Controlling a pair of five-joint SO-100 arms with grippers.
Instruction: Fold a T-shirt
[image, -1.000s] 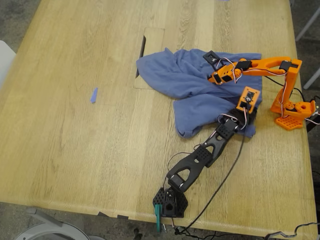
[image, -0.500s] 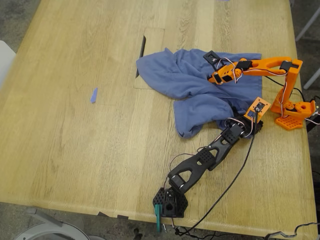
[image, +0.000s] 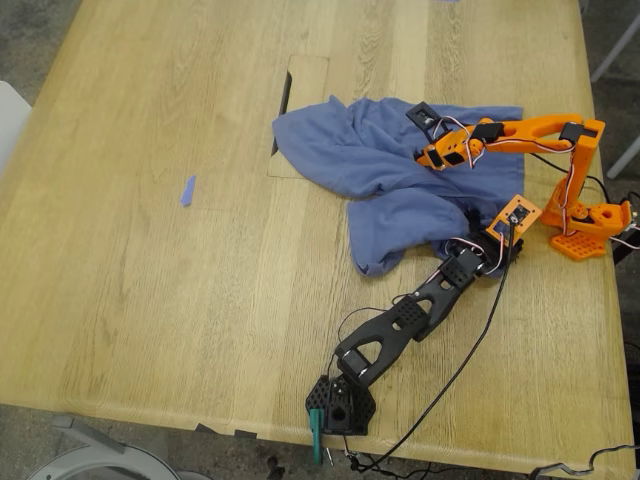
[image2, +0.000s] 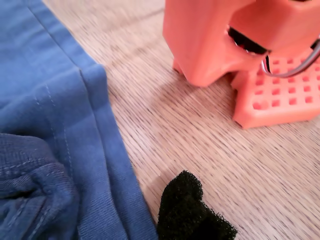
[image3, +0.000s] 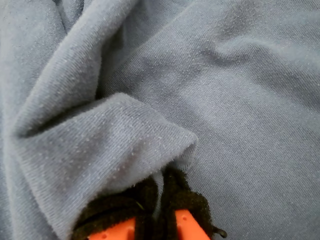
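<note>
The blue-purple T-shirt (image: 370, 150) lies crumpled on the wooden table (image: 150, 300), right of centre in the exterior view; its print is hidden. My second gripper (image: 427, 157), orange with black pads, is shut on a raised fold of the shirt (image3: 125, 150), with cloth pinched between its pads (image3: 185, 205). My first gripper (image: 500, 250), on the black arm, sits at the shirt's hemmed edge (image2: 95, 125) close to the orange arm's base (image2: 270, 95). Only one black pad (image2: 192, 210) shows, beside the hem, so its grip is unclear.
The orange arm's base (image: 590, 225) stands at the table's right edge in the exterior view. The black arm's base (image: 340, 405) is clamped at the near edge, with a cable trailing. A blue tape strip (image: 187, 190) and a table cutout (image: 290, 100) lie further left.
My first gripper has swung from over the shirt's lower part toward the exterior view's right, ending beside the orange base. The shirt's lower right edge has shifted slightly. The orange arm has not moved.
</note>
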